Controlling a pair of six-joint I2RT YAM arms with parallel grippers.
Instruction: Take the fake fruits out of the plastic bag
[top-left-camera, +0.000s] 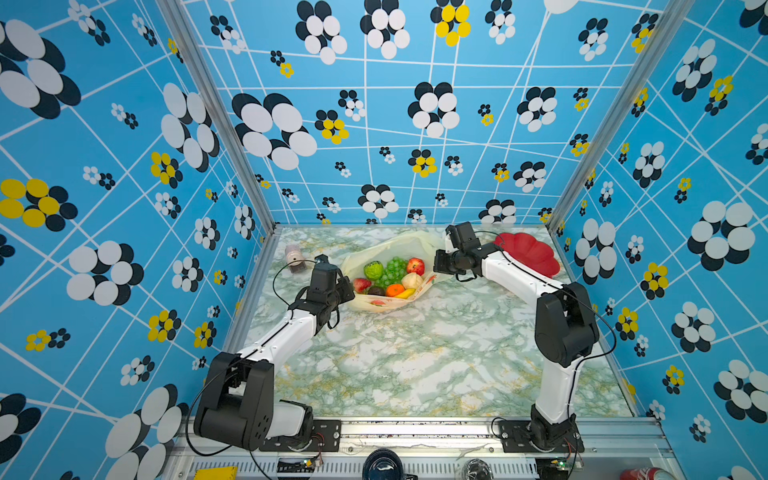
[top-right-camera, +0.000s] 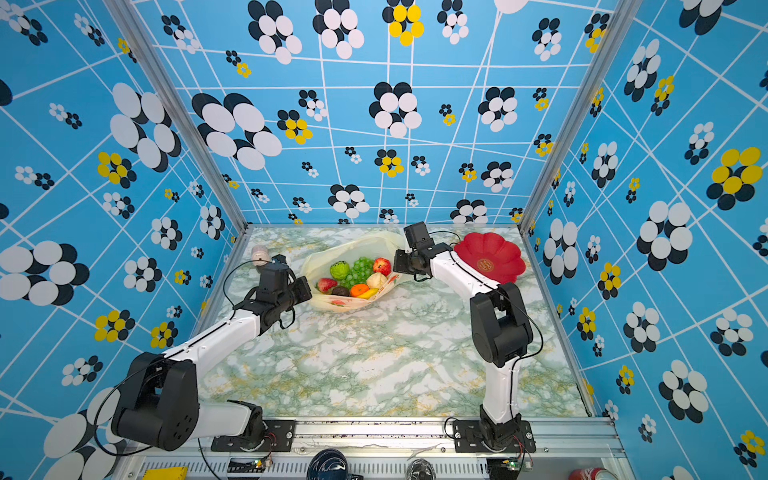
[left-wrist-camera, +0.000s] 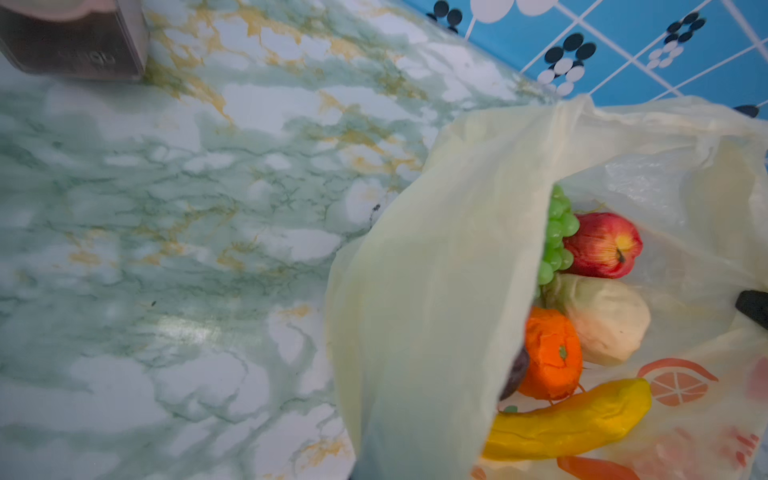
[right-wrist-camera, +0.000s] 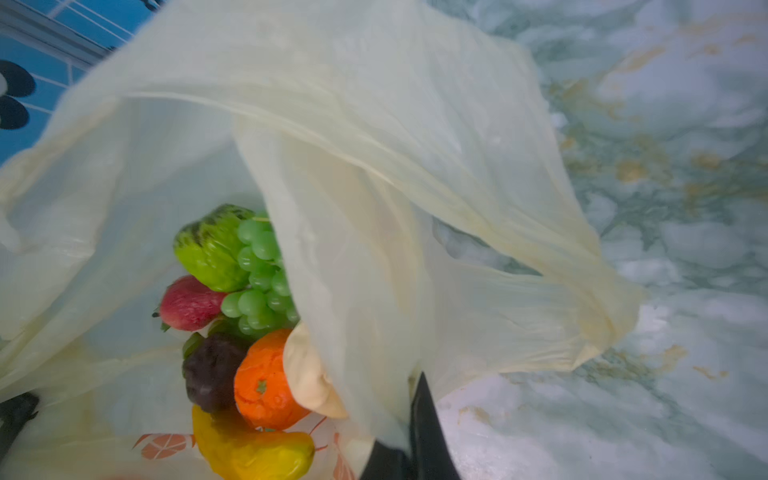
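- Clock directions are read on the table (top-left-camera: 415, 357) as in both top views, with twelve at the back wall.
- The plastic bag (top-left-camera: 401, 243) lies at about twelve o'clock, short of the back wall, with its mouth spread wide and facing up.
- The left gripper (top-left-camera: 349, 293) is at the bag's nine o'clock edge, jaws closed on the pale film, which runs up taut to it in the left wrist view.
- The right gripper (top-left-camera: 435, 266) is at the bag's three o'clock edge, also clamped on the film. One dark finger (right-wrist-camera: 424, 428) shows against the plastic.
- All the fruits sit inside the bag.
- The green grape bunch (top-left-camera: 394, 270) is in the middle of the pile.
- The red apple (top-left-camera: 415, 265) is at its two o'clock and the green netted ball (top-left-camera: 373, 270) touches it at nine.
- The strawberry (top-left-camera: 361, 284) is at eight o'clock, with the dark brown piece (top-left-camera: 376, 291) just beside it.
- The orange (top-left-camera: 395, 289) is at six, the banana (top-left-camera: 406, 294) lies against it, and the cream bulb (top-left-camera: 411, 280) is at four.
- A red plate (top-left-camera: 532, 255) lies at two o'clock on the table, behind the right arm.
- A small jar (top-left-camera: 295, 258) stands at ten o'clock.
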